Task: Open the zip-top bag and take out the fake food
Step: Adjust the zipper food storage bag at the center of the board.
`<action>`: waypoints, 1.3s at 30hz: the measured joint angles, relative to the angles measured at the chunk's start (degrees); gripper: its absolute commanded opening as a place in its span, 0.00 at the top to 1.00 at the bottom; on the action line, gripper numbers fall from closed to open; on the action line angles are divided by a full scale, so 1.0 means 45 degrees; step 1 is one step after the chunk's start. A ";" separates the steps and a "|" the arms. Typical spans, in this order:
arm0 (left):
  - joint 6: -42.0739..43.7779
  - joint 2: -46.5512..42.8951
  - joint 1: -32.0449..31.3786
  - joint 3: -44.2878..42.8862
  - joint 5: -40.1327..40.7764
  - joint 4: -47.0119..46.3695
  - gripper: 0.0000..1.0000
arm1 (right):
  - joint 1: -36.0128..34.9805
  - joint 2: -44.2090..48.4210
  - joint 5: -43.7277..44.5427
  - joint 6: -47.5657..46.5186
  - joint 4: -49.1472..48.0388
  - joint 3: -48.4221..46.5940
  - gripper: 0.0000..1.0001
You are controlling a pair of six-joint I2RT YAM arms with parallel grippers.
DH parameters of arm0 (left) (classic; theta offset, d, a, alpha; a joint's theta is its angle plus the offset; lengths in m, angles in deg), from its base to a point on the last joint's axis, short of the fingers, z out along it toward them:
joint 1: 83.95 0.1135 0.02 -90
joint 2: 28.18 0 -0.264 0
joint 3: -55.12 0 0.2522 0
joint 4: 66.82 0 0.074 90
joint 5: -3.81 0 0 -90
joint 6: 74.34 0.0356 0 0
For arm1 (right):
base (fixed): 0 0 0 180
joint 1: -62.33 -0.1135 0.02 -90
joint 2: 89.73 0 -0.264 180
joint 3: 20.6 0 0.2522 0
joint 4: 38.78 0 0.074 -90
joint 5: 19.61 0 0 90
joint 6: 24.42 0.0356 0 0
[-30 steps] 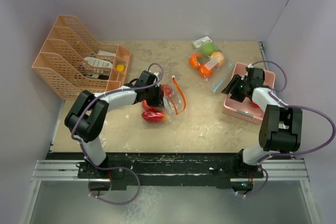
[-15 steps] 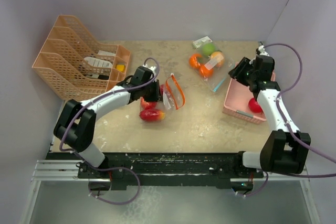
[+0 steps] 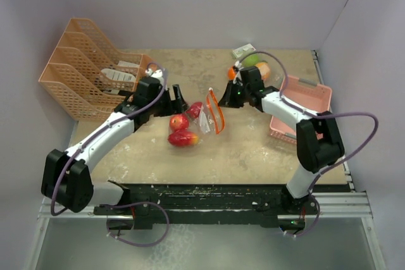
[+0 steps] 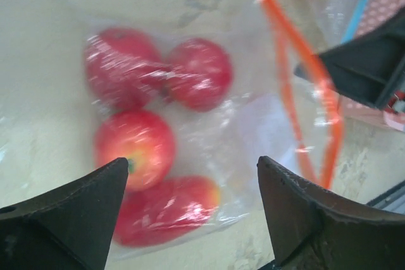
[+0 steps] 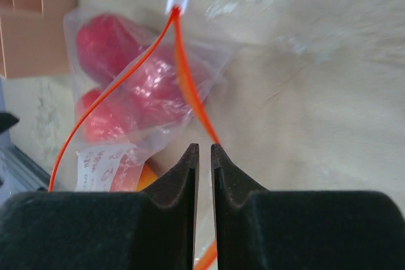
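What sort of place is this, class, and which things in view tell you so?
Probably a robot test bench: a left arm and right arm bolted to a rail, blank walls boxing in the table, and plastic apples in a zip-top bag as props.

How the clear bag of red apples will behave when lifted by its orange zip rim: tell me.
Probably floppy: the bag film is crinkled and drapes over the red apples. Likely bottom-heavy, since the fruit bunches at one end, away from the orange zip rim, so it should sag. The glossy round apples may roll out once it tips.
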 measured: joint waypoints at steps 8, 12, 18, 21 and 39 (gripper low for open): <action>-0.0607 0.0500 0.1749 0.1987 -0.0670 0.0092 0.04 | -0.1511 -0.1112 -0.1239 0.0427 -0.0607 -0.0126 0.80; -0.0782 0.1375 0.1719 0.2030 -0.1185 -0.0311 0.17 | -0.1778 -0.1491 -0.1613 0.0471 -0.0874 -0.0185 0.80; -0.1005 0.2293 0.1724 0.1724 -0.1919 -0.1059 0.73 | -0.1880 -0.1651 -0.1763 0.0466 -0.0903 -0.0180 0.80; -0.0962 0.2492 0.1695 0.1229 -0.1909 -0.1370 0.93 | -0.1880 -0.1661 -0.1909 0.0437 -0.0937 -0.0155 0.80; -0.0248 0.0588 0.1583 0.0418 -0.1622 -0.0126 1.00 | -0.1880 -0.1666 -0.1938 0.0160 -0.0772 0.0316 0.65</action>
